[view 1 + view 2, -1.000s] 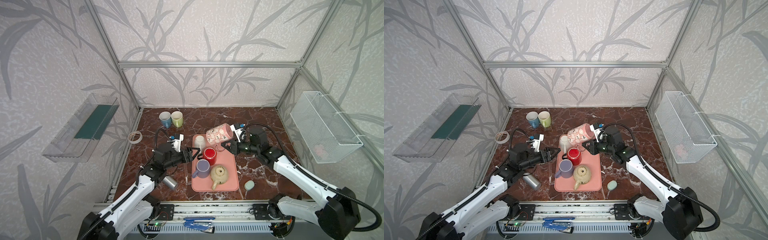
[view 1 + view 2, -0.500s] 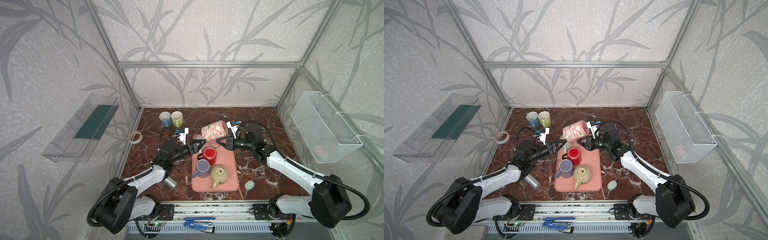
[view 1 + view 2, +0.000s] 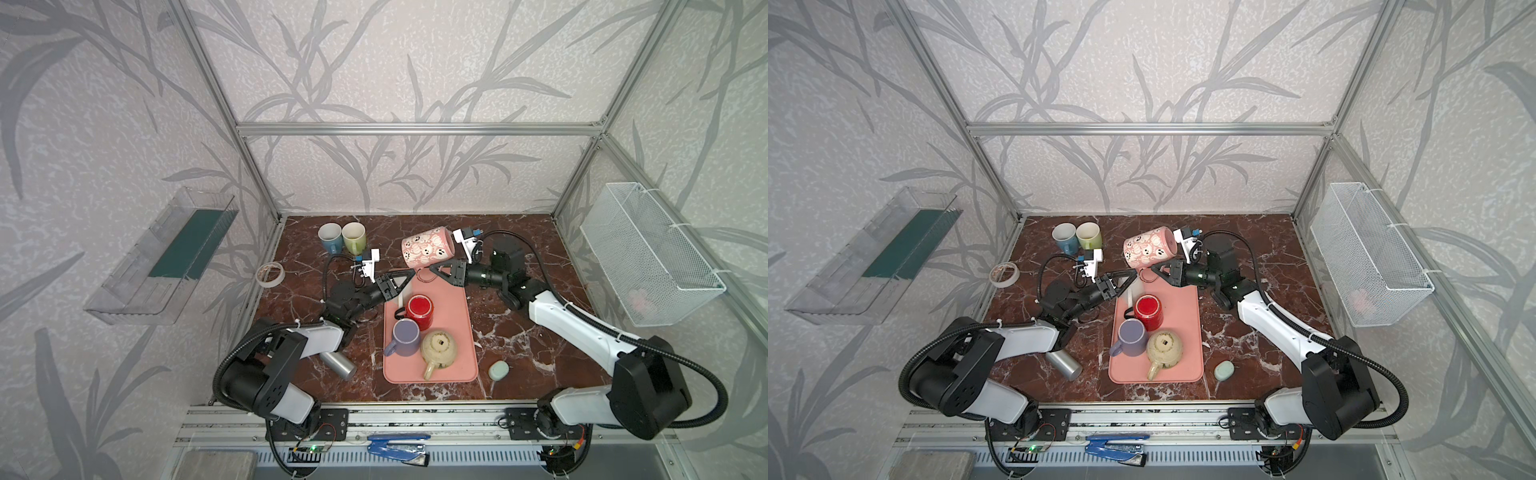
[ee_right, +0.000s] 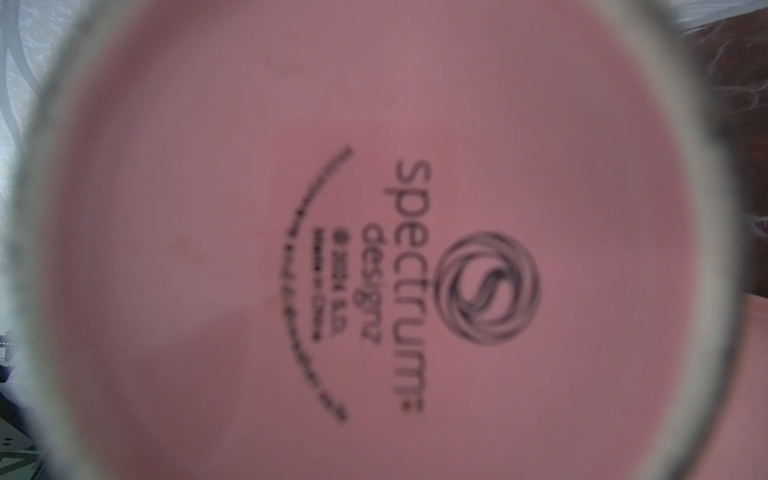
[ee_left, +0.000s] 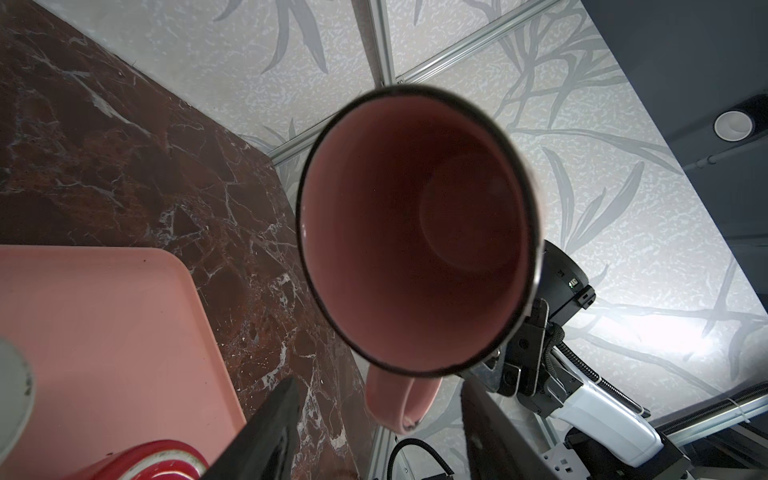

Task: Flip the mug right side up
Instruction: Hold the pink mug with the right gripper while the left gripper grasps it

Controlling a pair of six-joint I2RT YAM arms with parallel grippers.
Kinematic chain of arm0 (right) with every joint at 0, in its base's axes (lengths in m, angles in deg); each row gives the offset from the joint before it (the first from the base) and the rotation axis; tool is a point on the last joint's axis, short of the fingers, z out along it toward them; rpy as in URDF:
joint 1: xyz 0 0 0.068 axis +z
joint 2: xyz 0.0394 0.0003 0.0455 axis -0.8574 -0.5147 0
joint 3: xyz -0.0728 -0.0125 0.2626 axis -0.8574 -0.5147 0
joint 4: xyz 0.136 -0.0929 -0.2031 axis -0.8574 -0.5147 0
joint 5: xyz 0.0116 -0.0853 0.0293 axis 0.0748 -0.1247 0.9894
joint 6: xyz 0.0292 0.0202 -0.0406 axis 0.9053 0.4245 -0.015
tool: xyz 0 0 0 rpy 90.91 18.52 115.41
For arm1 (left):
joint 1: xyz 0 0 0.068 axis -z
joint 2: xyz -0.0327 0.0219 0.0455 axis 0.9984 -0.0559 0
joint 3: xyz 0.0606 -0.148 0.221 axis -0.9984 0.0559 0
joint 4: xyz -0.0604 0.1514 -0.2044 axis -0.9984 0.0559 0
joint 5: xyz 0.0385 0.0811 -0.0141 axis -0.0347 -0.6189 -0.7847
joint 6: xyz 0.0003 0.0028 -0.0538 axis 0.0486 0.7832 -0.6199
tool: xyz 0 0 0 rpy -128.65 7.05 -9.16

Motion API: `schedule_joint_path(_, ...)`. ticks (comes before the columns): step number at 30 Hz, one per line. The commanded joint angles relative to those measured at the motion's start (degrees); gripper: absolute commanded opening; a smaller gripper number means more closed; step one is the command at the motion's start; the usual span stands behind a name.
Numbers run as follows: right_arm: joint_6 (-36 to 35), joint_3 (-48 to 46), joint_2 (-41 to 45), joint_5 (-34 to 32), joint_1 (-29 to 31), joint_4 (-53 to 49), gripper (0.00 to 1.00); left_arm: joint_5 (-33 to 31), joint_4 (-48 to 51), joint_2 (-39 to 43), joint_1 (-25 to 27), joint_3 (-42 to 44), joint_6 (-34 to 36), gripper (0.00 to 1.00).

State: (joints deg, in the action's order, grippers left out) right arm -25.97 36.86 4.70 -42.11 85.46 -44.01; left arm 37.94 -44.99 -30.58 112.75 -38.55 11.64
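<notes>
The pink mug [image 3: 428, 247] with ghost faces hangs tilted on its side in the air, over the back end of the pink tray [image 3: 451, 316]. My right gripper [image 3: 434, 271] is shut on the mug by its handle [image 3: 1146, 275]. The mug's printed base [image 4: 374, 249] fills the right wrist view and hides the fingers there. The mug's mouth [image 5: 415, 232] faces my left gripper [image 5: 380, 424]. That gripper is open, and the handle [image 5: 401, 401] hangs between its fingers [image 5: 270, 428] without touching them.
On the tray stand a red mug [image 3: 419, 309], a purple mug [image 3: 405, 336] and a beige teapot [image 3: 439, 351]. A blue mug [image 3: 329, 237], a green mug [image 3: 354, 237] and a tape roll [image 3: 270, 274] sit back left. A metal cylinder [image 3: 338, 365] lies front left, a green lump [image 3: 498, 369] front right.
My right gripper has carried the mug leftward and tipped it further onto its side. My left gripper has reached right to the handle, and its jaws have narrowed.
</notes>
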Motion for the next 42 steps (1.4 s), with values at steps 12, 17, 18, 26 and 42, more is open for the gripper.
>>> schedule_joint_path(12, 4.44, 6.41, -2.34, 7.03, -0.34, 12.62, 0.0, 2.25, -6.33, -1.7, 0.96, -6.36, -1.96, 0.55)
schedule_joint_path(17, 6.57, 5.83, -2.61, 9.02, -0.34, 15.33, 0.0, 2.04, -6.37, -1.94, 1.07, -7.54, -1.96, 0.53)
schedule_joint_path(18, 6.81, 5.68, -2.59, 9.28, -0.34, 15.68, 0.0, 1.89, -6.38, -1.89, 1.04, -7.56, -1.87, 0.53)
schedule_joint_path(26, 6.72, 4.11, -2.53, 10.79, 0.8, 17.51, 0.0, 1.07, -6.41, -1.24, 1.17, -8.18, -1.47, 0.41)
schedule_joint_path(42, 7.28, 1.09, -3.83, 12.71, 1.2, 20.74, 0.0, 0.89, -6.45, -0.65, 1.12, -7.82, -0.51, 0.29)
